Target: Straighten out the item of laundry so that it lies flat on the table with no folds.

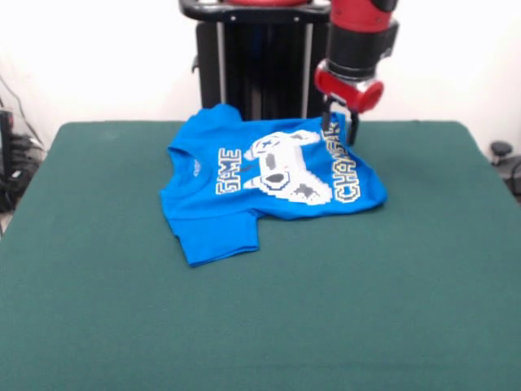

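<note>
The bright blue T-shirt (244, 191), the item of laundry, lies on the dark green table (260, 326) a little behind its middle. Its collar points left and its hem points right. The white controller print and the "GAME CHANGER" lettering face up. One sleeve (213, 240) spreads toward the front. The far right part is rumpled, with the lettering creased there. My gripper (340, 130) hangs from the red arm at the shirt's far right corner, its tips down at the cloth. Its two dark fingers stand apart and look open. I see cloth lifted between them.
The robot's black pedestal (256, 65) stands just behind the shirt at the table's far edge. Green tabletop stretches wide in front of the shirt and to both sides. Cables and dark gear (16, 155) sit off the table's left edge.
</note>
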